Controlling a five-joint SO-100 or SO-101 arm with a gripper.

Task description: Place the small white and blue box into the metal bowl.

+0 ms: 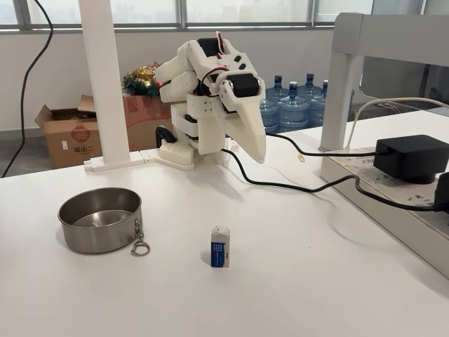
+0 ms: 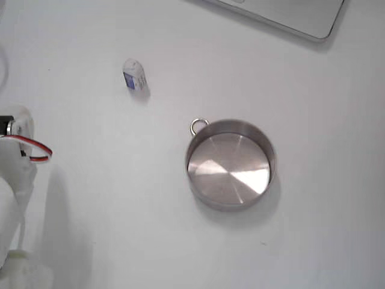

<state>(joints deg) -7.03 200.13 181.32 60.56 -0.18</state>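
Observation:
The small white and blue box (image 1: 220, 247) stands upright on the white table, near the front in one fixed view; in the view from above the box (image 2: 134, 74) is at the upper left. The metal bowl (image 1: 99, 220) sits empty to the box's left, with a keyring (image 1: 139, 247) hanging from its rim. From above, the bowl (image 2: 230, 164) is in the middle, with the keyring (image 2: 198, 126) at its upper left. My gripper (image 1: 257, 154) is folded at the back of the table, pointing down, shut and holding nothing, well behind the box.
A black power adapter (image 1: 410, 156) sits on a power strip at the right, with a black cable (image 1: 295, 185) running across the table to the arm's base. A white post (image 1: 105, 84) stands at the back left. A grey slab (image 2: 289, 15) lies at the top edge.

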